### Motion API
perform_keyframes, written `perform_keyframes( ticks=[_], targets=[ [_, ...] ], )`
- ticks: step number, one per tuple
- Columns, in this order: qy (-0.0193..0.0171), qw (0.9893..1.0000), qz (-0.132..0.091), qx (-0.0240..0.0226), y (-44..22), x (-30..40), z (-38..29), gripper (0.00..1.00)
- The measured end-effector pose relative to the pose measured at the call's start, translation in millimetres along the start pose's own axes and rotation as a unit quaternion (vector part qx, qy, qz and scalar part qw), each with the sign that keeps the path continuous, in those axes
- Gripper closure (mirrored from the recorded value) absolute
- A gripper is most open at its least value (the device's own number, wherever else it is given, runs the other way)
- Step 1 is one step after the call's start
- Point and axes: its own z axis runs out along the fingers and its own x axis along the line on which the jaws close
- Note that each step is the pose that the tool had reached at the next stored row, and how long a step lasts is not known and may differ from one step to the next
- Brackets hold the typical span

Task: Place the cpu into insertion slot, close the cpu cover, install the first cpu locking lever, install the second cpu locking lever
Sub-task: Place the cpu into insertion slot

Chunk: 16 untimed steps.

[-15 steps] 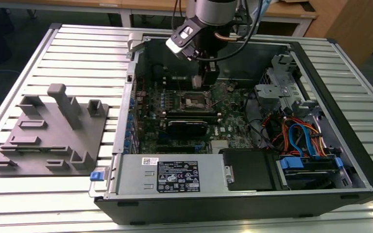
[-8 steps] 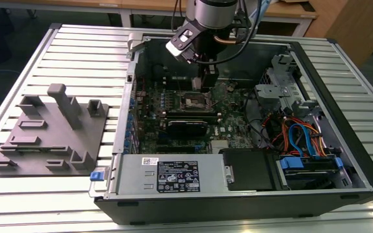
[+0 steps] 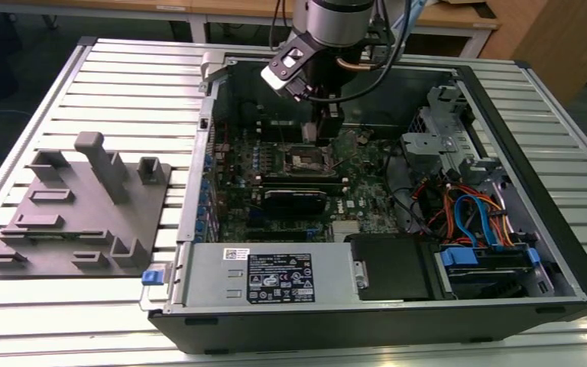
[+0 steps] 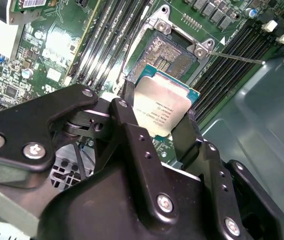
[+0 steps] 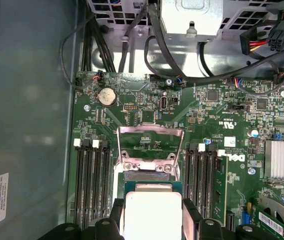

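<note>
Tool point(image 4: 157, 114) clamped on the cpu point(image 4: 165, 100), in the far half of the open computer case point(image 3: 375, 332). The cpu hangs over one edge of the insertion slot point(image 4: 169, 52), not seated. The cpu cover point(image 5: 150, 145) stands tipped up at the slot's edge. Risks we judge: the cpu lands offset or tilted and bends pins in the slot, or a weak edge grip lets it slip.
</note>
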Motion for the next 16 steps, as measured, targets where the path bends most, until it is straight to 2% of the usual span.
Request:
perform_keyframes(
  ticks=[5, 14, 16],
  targets=[
    [0.0000, 1.0000, 0.000, -0.0016, -0.2, 0.0, 4.5, 0.46],
    [0.0000, 1.0000, 0.000, -0.0019, -1.6, -0.3, 20.7, 0.46],
    [-0.0001, 1.0000, 0.000, -0.0019, -1.7, -0.3, 21.9, 0.46]
  ],
)
